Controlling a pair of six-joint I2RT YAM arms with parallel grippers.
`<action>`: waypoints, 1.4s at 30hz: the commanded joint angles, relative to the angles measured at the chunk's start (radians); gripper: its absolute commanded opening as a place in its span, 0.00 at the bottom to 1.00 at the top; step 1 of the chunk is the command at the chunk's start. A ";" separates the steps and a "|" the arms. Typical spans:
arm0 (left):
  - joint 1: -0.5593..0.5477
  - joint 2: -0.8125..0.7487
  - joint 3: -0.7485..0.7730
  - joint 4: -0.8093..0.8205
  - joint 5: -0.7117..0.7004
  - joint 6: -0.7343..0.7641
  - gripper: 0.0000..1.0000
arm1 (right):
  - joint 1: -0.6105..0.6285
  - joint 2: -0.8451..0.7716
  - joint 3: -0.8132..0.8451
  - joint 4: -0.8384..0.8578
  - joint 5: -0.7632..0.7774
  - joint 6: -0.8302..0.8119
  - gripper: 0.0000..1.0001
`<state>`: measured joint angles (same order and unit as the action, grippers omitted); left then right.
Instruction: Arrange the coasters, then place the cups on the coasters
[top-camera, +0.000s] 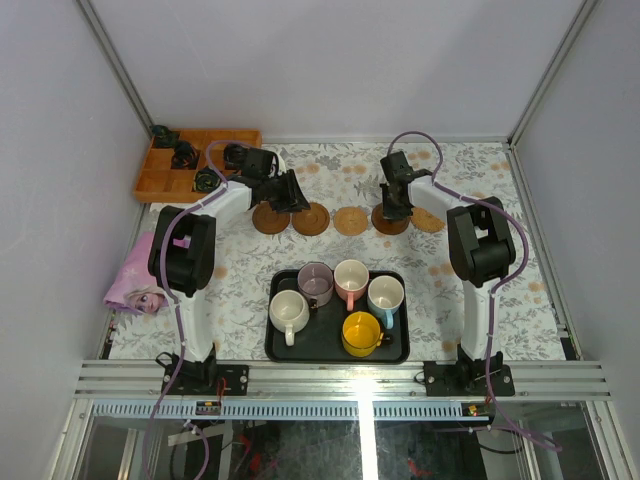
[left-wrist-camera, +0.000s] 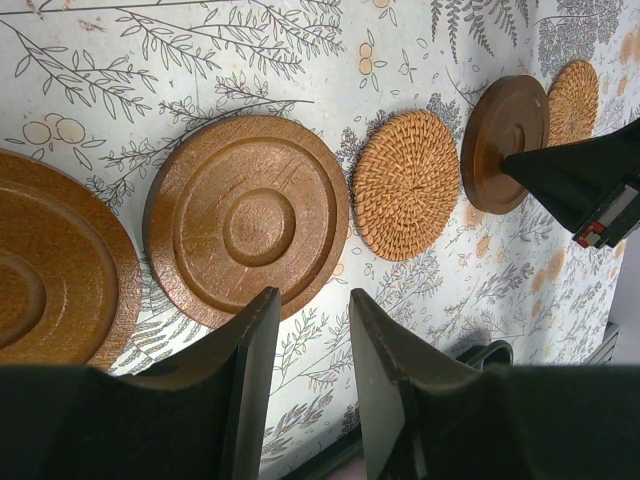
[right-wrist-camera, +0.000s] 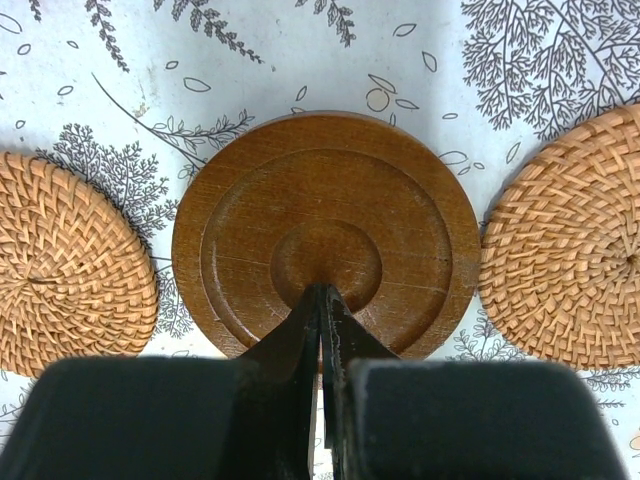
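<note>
A: Spotting the coasters (top-camera: 350, 220) anywhere?

B: Lying flat on the table (top-camera: 480, 180) in one row just beyond the tray (top-camera: 278, 352), five across, reaching a little past the tray on either side. Running from the tray's left to its right: wood, wood, rattan, wood, rattan.

A: And the cups (top-camera: 351, 272)?

B: Standing upright inside the tray, all five, apart from the row. Finding the cream cup (top-camera: 290, 311) at the tray's left side, the purple cup (top-camera: 315, 284) and pink cup (top-camera: 351, 286) along its far edge, the blue cup (top-camera: 385, 297) at its right, the yellow cup (top-camera: 361, 333) at its near edge.

A: Checking the left gripper (left-wrist-camera: 313, 300)?

B: Hovering beyond the tray's far edge, toward its left end, by the second coaster (left-wrist-camera: 247, 220). Holding the fingers (left-wrist-camera: 250, 380) spread partway, gripping nothing, framing bare table beside that coaster's rim.

A: Checking the right gripper (right-wrist-camera: 321, 292) too?

B: Pointing down beyond the tray's far-right corner at the fourth coaster (right-wrist-camera: 325, 190), a wood one. Pressing the fingers (right-wrist-camera: 300, 350) together, pinching nothing, aiming the tips at the dished centre; touching it or not, cannot tell.

A: Noticing anything else?

B: Seeing an orange bin (top-camera: 160, 183) well beyond the tray's far-left corner, holding black parts, and a pink cloth (top-camera: 135, 275) lying off the tray's left side.
</note>
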<state>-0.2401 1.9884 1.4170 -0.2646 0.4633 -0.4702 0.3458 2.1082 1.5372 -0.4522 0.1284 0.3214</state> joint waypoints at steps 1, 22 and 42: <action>0.008 0.001 -0.004 0.019 -0.010 0.010 0.34 | 0.005 -0.049 -0.027 -0.051 -0.018 0.021 0.00; 0.012 0.006 0.006 0.019 -0.012 0.011 0.35 | 0.007 -0.082 0.098 -0.060 0.041 -0.002 0.00; 0.035 -0.035 -0.040 0.143 -0.011 0.038 0.36 | -0.135 -0.115 0.004 -0.027 0.146 0.002 0.00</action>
<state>-0.2226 1.9884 1.4097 -0.2226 0.4629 -0.4614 0.2203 1.9938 1.5417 -0.4839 0.2375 0.3157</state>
